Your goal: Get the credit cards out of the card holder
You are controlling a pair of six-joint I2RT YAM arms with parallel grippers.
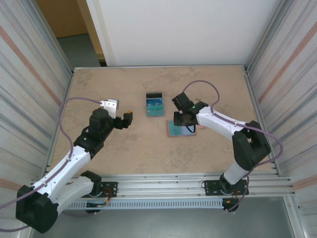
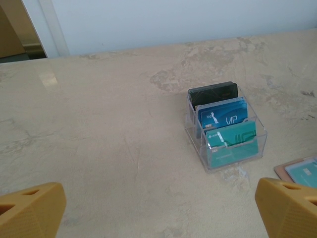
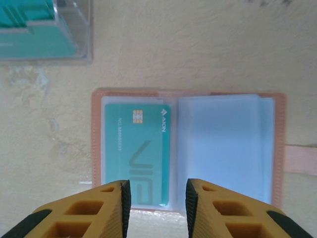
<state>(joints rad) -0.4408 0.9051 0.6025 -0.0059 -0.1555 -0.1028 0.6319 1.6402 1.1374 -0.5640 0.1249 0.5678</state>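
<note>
Leather card holder [image 3: 223, 144] lies open, teal card [image 3: 136, 153] inside. Right end effector [image 3: 157, 189] hovers above, narrowly parted, seemingly empty. Wide-open left end effector [image 2: 159, 210] holds nothing.

Beige marbled table [image 1: 124, 148], clear plastic box [image 2: 195, 139] standing on it, open card holder [image 3: 223, 144] lying flat near the box

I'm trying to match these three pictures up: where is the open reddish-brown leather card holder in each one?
Top external: the open reddish-brown leather card holder lies right of centre on the table.
Left wrist: one corner of it shows at the lower right edge.
Right wrist: it lies open across the middle.
Shared landmark: the clear plastic box of cards, close beside the holder.
</note>
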